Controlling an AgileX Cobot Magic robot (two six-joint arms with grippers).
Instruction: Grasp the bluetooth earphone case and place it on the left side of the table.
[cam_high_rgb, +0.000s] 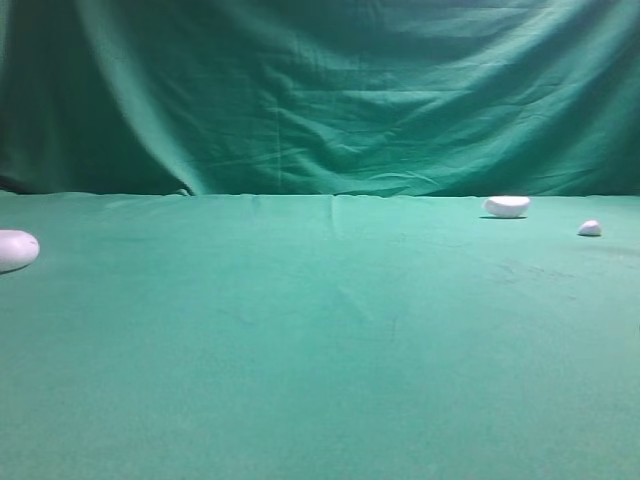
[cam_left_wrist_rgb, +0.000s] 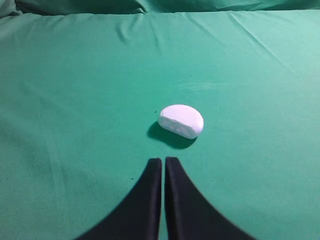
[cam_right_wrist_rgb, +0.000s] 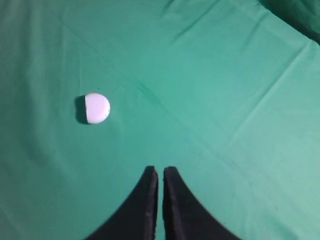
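The bluetooth earphone case (cam_high_rgb: 15, 250) is a smooth white oblong lying on the green table (cam_high_rgb: 320, 350) at the far left edge of the exterior high view, partly cut off by the frame. In the left wrist view it (cam_left_wrist_rgb: 181, 121) lies just ahead and slightly right of my left gripper (cam_left_wrist_rgb: 163, 160). That gripper is shut and empty, a short gap from the case. My right gripper (cam_right_wrist_rgb: 160, 170) is shut and empty over bare cloth. Neither gripper shows in the exterior high view.
A white half-dome lump (cam_high_rgb: 507, 206) sits at the back right, and a tiny white pebble-like piece (cam_high_rgb: 590, 228) lies right of it. A white rounded piece with one flat side (cam_right_wrist_rgb: 96, 108) lies ahead-left of the right gripper. A green curtain (cam_high_rgb: 320, 90) hangs behind.
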